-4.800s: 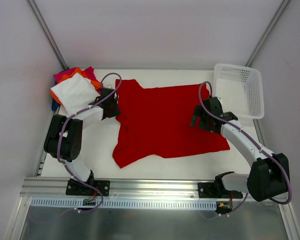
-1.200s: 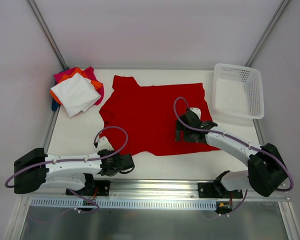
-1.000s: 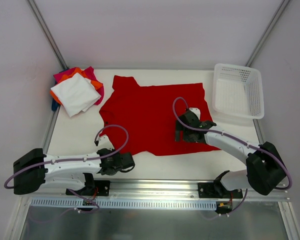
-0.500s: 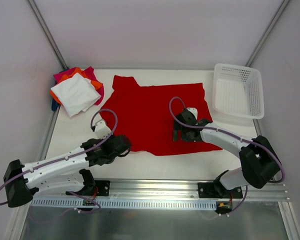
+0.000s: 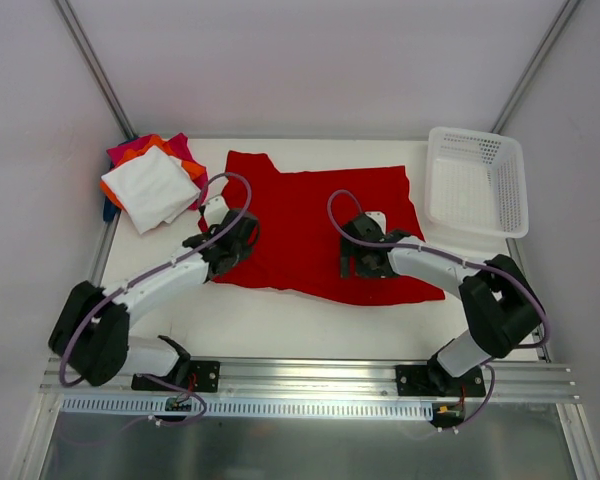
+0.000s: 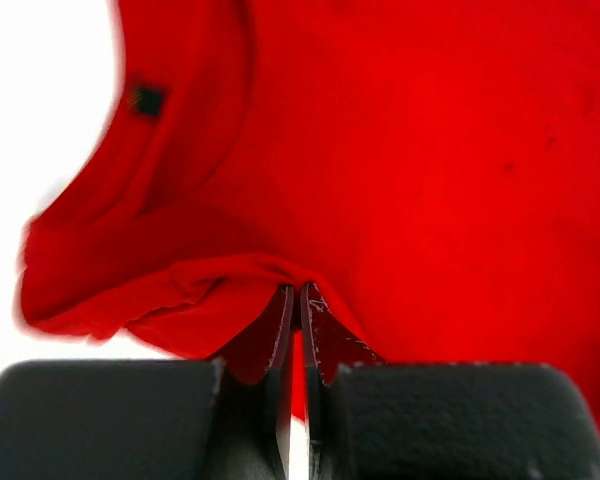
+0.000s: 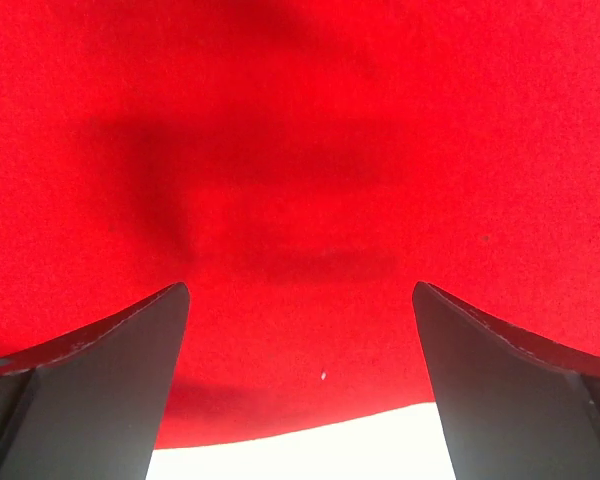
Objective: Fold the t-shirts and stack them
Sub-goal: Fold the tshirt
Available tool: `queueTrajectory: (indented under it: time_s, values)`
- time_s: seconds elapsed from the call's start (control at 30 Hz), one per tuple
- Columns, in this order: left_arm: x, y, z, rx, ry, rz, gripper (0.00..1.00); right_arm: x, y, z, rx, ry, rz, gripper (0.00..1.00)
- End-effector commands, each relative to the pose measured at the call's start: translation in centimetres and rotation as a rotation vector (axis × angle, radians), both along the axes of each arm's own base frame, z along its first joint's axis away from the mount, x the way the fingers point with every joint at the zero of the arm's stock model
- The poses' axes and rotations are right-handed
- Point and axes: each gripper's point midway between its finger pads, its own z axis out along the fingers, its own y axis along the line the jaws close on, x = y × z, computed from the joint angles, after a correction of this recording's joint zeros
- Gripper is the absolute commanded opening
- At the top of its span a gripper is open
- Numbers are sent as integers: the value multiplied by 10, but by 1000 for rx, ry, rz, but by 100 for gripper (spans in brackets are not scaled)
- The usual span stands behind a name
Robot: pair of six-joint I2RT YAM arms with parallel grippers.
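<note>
Whereas the left arm lay low along the near edge half a sec. ago, it now reaches up & back. The left gripper [image 5: 237, 240] is over the red t-shirt's [image 5: 310, 210] left side, clamped on a bunched fold of its hem. That near-left part of the shirt has lifted off the counter [image 5: 280, 320] and been pulled inward. The rest lies flat mid-counter. The right gripper [image 5: 356, 262] has slid a bit further left, jaws wide apart, low over the shirt near its front edge. Whether it presses on the cloth can't be told.

Far-left corner: stack of folded shirts, white t-shirt [image 5: 152, 187] on top, with orange [image 5: 130, 156], magenta [image 5: 181, 145] and a sliver of blue [image 5: 108, 211] under it. Far right: white mesh basket [image 5: 526, 195]. Counter is white w/ a metal rail [image 5: 310, 375] at the near edge; pale walls [image 5: 310, 60], grey corner posts.
</note>
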Motion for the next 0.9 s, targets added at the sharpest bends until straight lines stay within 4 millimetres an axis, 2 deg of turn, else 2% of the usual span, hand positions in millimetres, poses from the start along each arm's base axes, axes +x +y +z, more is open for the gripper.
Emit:
queueTrajectory:
  time_s: [0.0, 0.03, 0.07, 0.1, 0.17, 0.23, 0.27, 0.3, 0.33, 0.37, 0.43, 0.47, 0.53, 0.6, 0.63, 0.73, 0.77, 0.87]
  values:
    - [50, -23, 10, -8, -58, -122, 0, 13, 10, 7, 4, -28, 13, 99]
    - [66, -32, 20, -39, -93, -134, 0, 13, 10, 3, -2, -17, 14, 100]
    - [76, -30, 8, -22, -67, -140, 0, 14, 10, 3, -4, -17, 12, 99]
    - [88, -35, 14, -37, -82, -147, 0, 14, 10, 1, -6, -13, 12, 99]
    - [103, -42, 11, -54, -75, -176, 0, 15, 11, -2, -13, -4, 14, 100]
    - [124, -48, 5, -76, -50, -207, 0, 16, 11, -4, -17, 1, 12, 99]
    - [130, -49, -12, -70, -12, -212, 0, 15, 11, -6, -22, 7, 14, 99]
    - [144, -49, -5, -78, -29, -210, 0, 16, 12, -7, -23, 8, 14, 99]
    - [149, -51, -8, -84, -20, -223, 0, 16, 13, -7, -21, 8, 16, 99]
    - [155, -50, -22, -77, 6, -225, 0, 17, 13, -7, -21, 10, 15, 99]
    - [169, -50, -20, -91, 1, -237, 2, 17, 14, -8, -23, 15, 17, 99]
    - [175, -51, -23, -97, 5, -242, 26, 17, 14, -8, -23, 17, 19, 99]
    - [178, -49, -24, -99, 10, -251, 63, 17, 15, -7, -18, 18, 21, 99]
    - [178, -47, -17, -88, -4, -249, 94, 17, 15, -8, -20, 18, 22, 99]
    - [177, -44, -13, -80, -11, -249, 98, 16, 15, -8, -19, 21, 23, 99]
    - [170, -35, 15, -63, -61, -232, 99, 15, 16, -9, -15, 23, 24, 99]
    - [163, -32, 33, -65, -95, -228, 99, 15, 16, -8, -10, 23, 24, 100]
    - [142, -29, 64, -98, -149, -238, 99, 14, 17, -6, 1, 15, 25, 100]
